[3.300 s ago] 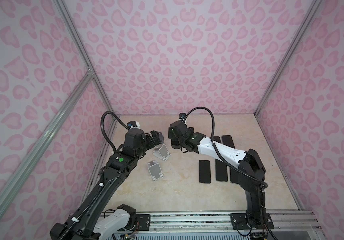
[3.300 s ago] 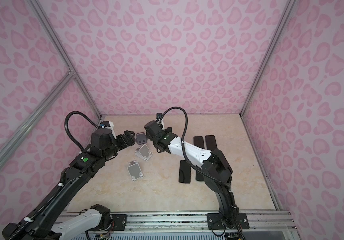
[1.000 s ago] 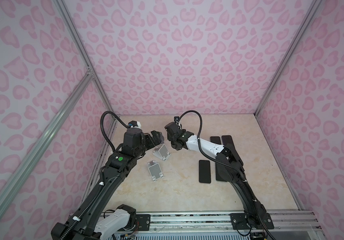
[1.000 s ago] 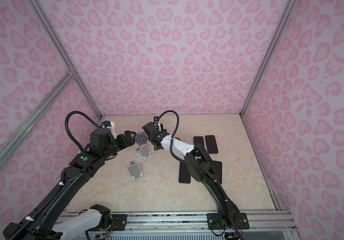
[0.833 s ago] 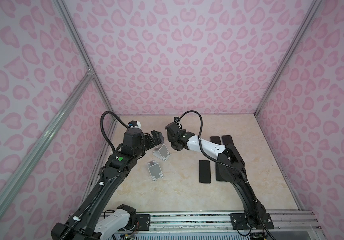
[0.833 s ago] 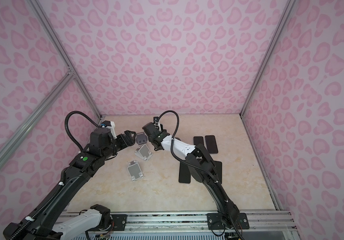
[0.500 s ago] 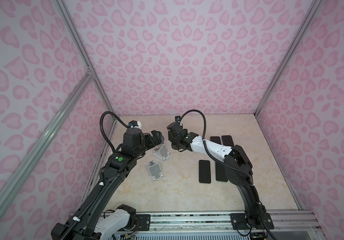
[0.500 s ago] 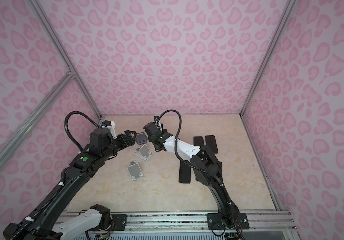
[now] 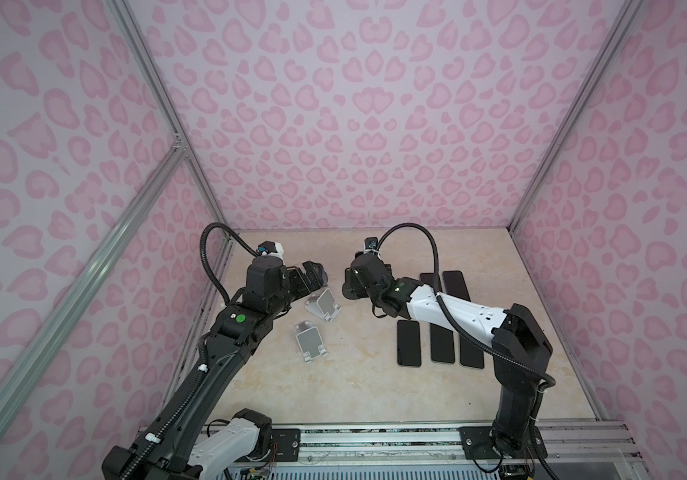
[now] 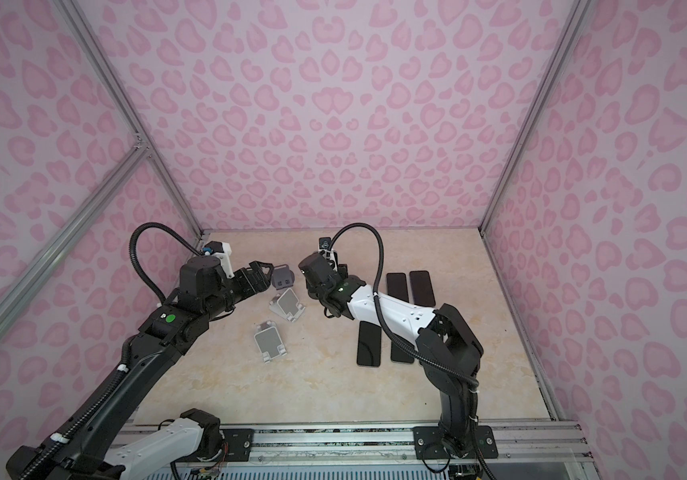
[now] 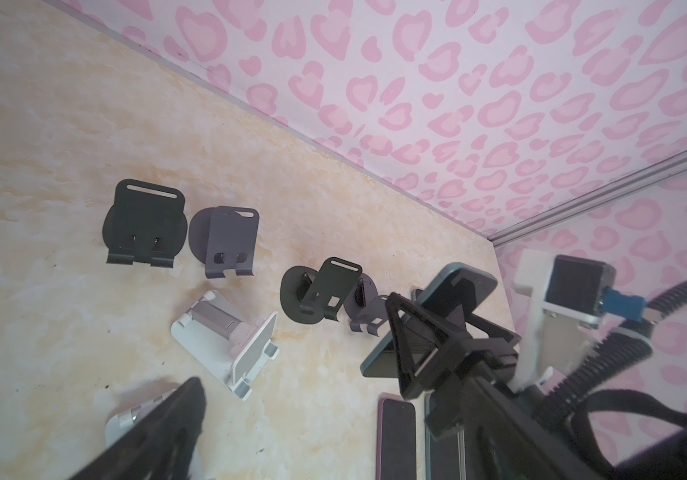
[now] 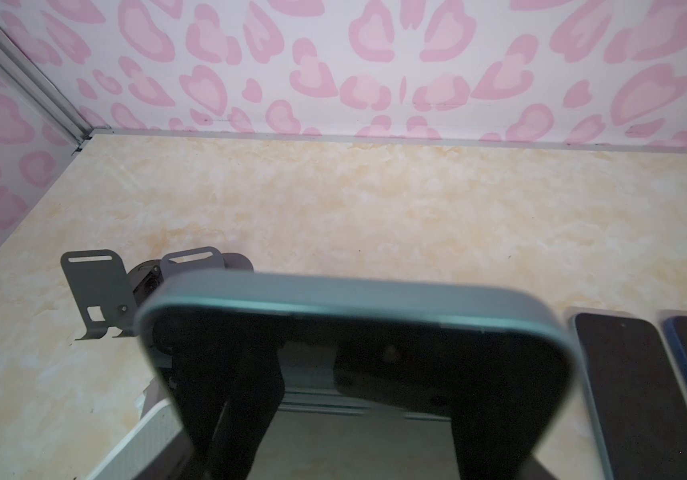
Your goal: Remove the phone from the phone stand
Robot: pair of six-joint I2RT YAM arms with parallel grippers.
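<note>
No readable text, label, brand or number anywhere, phone (image 12: pixel 375 299) included.

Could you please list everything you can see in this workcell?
white stands: 2, white, table's left-centre
dark stands: 4, two black, two grey, farther back
flat phones: 5, dark, right side, in two rows
held phone: 1, teal-edged, held above the table
table: 1, beige marble
walls: 3, pink-patterned, around the table
left gripper: 1, black, open, by the stands
right gripper: 1, black, shut on held phone
</note>
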